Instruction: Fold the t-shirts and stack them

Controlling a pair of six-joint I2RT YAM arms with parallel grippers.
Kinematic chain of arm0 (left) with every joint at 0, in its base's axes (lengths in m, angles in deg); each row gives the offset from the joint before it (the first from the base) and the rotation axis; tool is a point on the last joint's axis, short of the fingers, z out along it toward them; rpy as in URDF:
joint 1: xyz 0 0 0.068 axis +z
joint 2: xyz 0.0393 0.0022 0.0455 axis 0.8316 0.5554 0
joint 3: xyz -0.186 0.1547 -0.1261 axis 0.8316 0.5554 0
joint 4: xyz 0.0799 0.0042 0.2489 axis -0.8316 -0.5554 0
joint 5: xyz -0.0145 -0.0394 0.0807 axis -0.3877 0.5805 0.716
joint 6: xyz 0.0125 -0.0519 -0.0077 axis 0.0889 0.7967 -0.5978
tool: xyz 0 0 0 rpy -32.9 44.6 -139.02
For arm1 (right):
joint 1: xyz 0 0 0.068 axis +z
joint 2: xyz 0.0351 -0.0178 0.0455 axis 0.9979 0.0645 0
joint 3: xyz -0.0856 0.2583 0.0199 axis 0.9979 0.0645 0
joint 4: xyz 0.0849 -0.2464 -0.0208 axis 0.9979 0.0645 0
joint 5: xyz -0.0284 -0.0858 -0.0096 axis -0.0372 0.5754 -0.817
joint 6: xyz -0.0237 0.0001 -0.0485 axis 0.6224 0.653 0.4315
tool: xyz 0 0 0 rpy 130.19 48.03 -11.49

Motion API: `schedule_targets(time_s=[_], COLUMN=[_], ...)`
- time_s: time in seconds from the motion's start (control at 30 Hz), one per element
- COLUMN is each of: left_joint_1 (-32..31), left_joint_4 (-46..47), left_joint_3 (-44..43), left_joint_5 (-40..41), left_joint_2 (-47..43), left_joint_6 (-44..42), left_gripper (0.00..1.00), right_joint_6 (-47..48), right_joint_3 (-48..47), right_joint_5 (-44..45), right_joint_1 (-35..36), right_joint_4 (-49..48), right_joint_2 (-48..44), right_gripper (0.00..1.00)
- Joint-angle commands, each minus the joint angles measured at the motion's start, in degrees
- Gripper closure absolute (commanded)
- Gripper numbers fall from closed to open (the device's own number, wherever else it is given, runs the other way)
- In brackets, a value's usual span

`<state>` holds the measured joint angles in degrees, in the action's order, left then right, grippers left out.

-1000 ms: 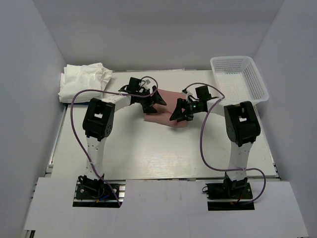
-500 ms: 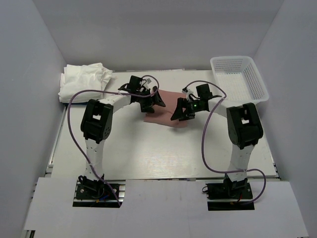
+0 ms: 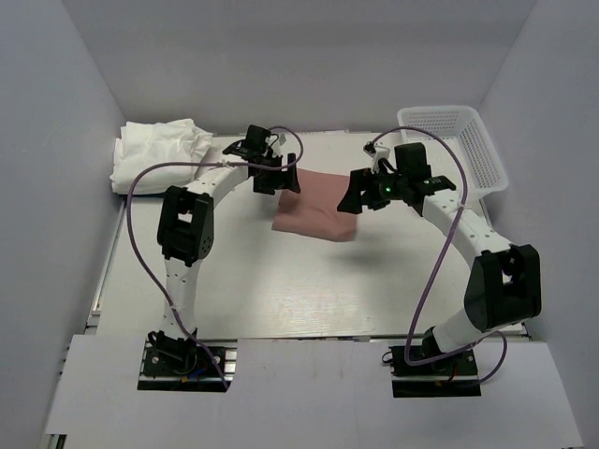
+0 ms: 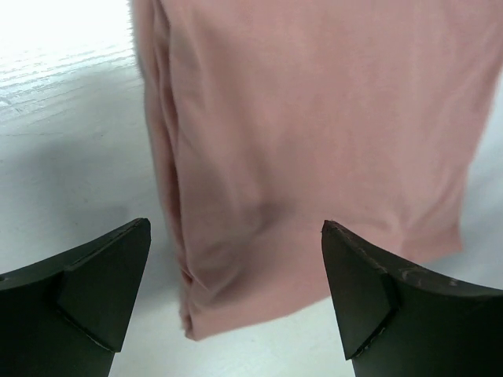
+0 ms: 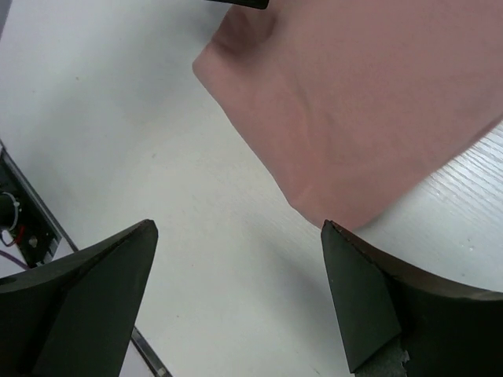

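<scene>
The dusty-pink t-shirt (image 3: 316,206) lies folded into a flat rectangle at the middle of the table; its print is hidden. It fills the left wrist view (image 4: 314,133) and the upper right of the right wrist view (image 5: 361,102). My left gripper (image 3: 277,181) is open and empty, just above the shirt's far left corner. My right gripper (image 3: 358,198) is open and empty, raised over the shirt's right edge. White folded t-shirts (image 3: 159,154) sit in a loose pile at the far left corner.
A white plastic mesh basket (image 3: 451,148) stands at the far right corner, just behind my right arm. Grey walls close in the table on three sides. Purple cables loop off both arms.
The right gripper has lifted off the pink shirt and the two grippers have drawn apart. The left moved back and left, the right swung up and to the right. The shirt now lies uncovered and flat.
</scene>
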<state>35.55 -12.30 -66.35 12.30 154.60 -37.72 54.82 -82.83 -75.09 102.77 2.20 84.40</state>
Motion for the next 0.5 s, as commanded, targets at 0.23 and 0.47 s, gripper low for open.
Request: schedule_targets(time_s=[0.23, 0.47], left_joint_1=[-1.7, -5.91], left_joint_4=[-3.21, -7.94], left_joint_3=[-2.94, -7.86], left_joint_5=[3.23, 9.36], left_joint_2=[7.17, 12.53], left_joint_6=[-4.75, -6.42], left_gripper=[0.04, 0.22], right_joint_6=[3.08, 2.91], right_joint_3=[1.95, 4.32], right_joint_5=[9.45, 12.79], right_joint_1=[-0.3, -0.56], right_joint_4=[4.47, 4.02], right_joint_2=[-3.91, -3.65], right_gripper=[0.1, 0.1])
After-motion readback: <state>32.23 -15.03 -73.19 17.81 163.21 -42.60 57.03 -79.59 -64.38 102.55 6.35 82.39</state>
